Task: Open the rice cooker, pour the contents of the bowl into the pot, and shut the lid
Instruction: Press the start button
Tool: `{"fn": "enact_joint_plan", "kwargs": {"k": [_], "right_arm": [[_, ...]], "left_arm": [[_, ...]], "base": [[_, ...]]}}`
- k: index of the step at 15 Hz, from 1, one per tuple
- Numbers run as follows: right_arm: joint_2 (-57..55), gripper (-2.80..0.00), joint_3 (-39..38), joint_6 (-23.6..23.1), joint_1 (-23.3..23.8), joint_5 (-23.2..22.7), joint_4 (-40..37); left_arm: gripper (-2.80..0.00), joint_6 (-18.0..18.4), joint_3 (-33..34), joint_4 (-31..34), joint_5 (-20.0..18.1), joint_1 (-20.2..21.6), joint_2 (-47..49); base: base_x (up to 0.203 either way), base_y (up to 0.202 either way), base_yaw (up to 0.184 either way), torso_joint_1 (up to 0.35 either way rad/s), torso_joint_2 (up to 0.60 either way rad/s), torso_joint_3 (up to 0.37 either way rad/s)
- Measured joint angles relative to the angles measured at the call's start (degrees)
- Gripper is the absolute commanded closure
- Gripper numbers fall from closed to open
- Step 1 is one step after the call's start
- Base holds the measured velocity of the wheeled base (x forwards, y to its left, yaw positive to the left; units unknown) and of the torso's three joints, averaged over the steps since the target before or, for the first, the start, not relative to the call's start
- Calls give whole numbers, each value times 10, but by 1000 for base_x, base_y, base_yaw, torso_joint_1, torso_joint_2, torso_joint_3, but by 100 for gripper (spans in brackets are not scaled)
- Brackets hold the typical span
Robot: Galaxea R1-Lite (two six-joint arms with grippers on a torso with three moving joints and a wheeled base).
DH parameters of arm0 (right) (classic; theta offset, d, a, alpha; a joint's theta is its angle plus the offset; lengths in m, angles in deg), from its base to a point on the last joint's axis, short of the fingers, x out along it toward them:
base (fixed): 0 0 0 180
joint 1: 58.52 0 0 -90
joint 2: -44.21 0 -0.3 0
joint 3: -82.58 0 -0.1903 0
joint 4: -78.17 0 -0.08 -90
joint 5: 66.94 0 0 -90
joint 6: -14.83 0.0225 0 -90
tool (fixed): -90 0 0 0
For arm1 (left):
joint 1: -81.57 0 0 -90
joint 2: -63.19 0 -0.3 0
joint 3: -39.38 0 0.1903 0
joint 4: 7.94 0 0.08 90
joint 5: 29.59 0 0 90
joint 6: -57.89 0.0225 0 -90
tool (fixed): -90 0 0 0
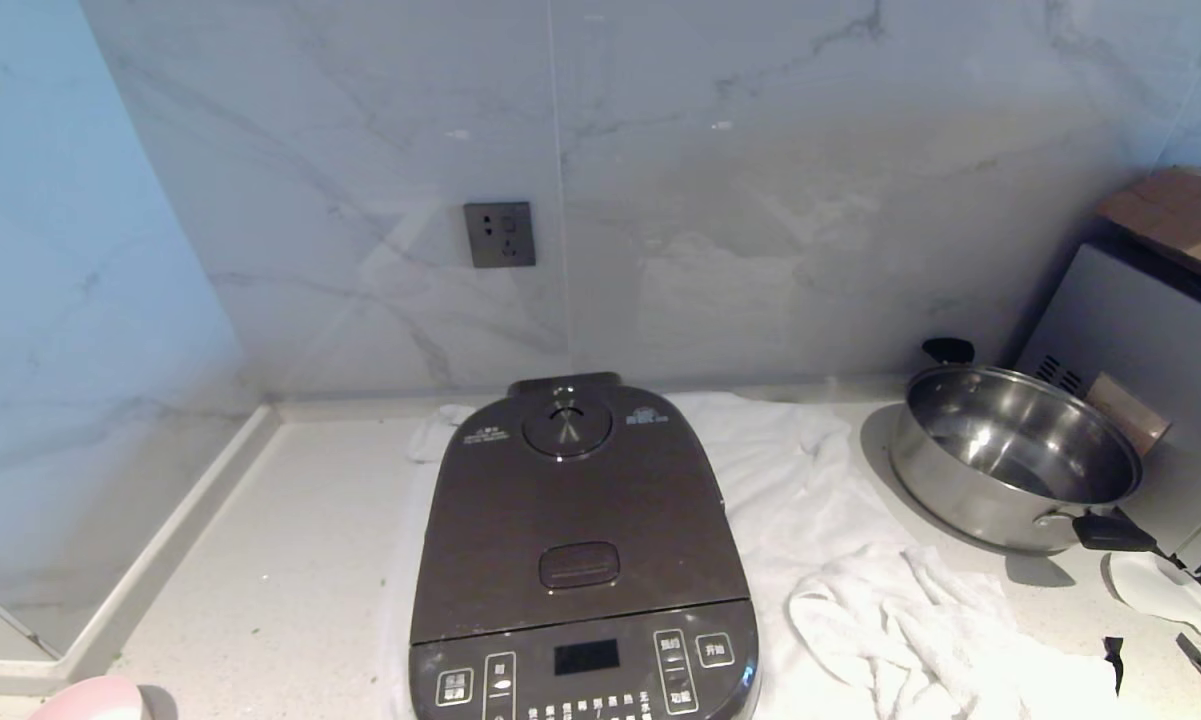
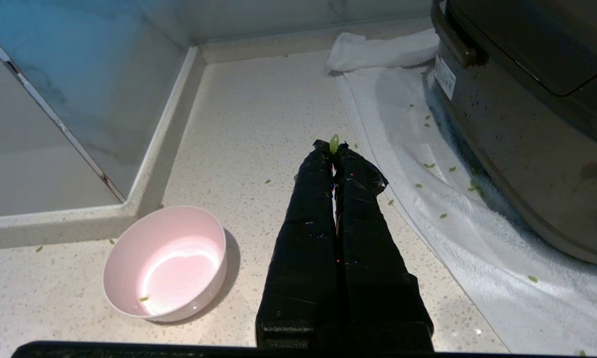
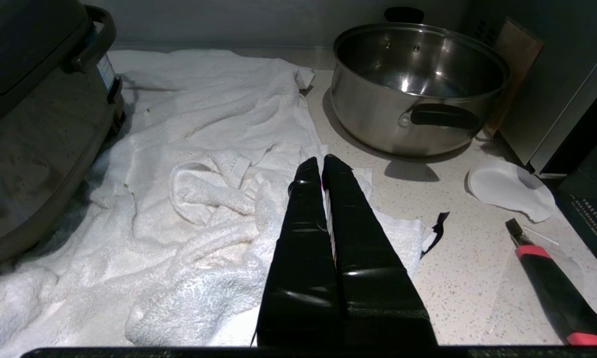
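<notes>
Rice cooker is sitting centre on the speckled tabletop, on a white towel, front panel facing the robot. The lid is lying shut, steam vent at the back, oval release button nearer the front. The pot is not showing under the shut lid.

Pink bowl is standing upright on the tabletop at the robot's left of the cooker, apart from it, near the raised corner ledge; in the head view only its rim is peeking in at the bottom left corner. The bowl is looking almost bare inside, one green bit near its inner wall. Green bits are lying scattered on the towel beside the cooker and on the tabletop.

Left gripper is hovering above the tabletop between bowl and cooker, black fingers pressing together, a small green bit sticking between the tips.

Right gripper is hanging over the crumpled towel at the cooker's right, fingers pressing together on nothing.

Steel pan with black handles is standing at the right, near a grey appliance. A red-and-black tool is lying at the tabletop's right edge.
</notes>
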Motion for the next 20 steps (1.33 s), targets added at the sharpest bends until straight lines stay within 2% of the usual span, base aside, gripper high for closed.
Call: {"fn": "enact_joint_plan", "kwargs": {"k": [5,8,11,15,17,18,20], "right_arm": [[0,0,4,8,0,10,8],[-24,0,94,14,-1,-22,18],[-129,0,224,50,-4,-99,18],[-324,0,340,144,-12,-255,17],[-423,0,375,182,-44,-308,15],[-468,0,390,193,-77,-307,12],[-537,0,413,203,-175,-257,-1]], "left_arm": [[0,-4,0,0,4,0,0],[0,-4,-1,1,4,0,0],[0,-7,-1,2,6,0,0],[0,-7,-1,3,6,0,0],[0,-7,-1,4,6,0,0],[0,-7,-1,6,6,0,0],[0,-7,-2,9,5,0,0]], "base": [[0,0,0,0,0,0],[0,0,0,0,0,0],[0,0,0,0,0,0],[0,0,0,0,0,0],[0,0,0,0,0,0],[0,0,0,0,0,0],[0,0,0,0,0,0]]}}
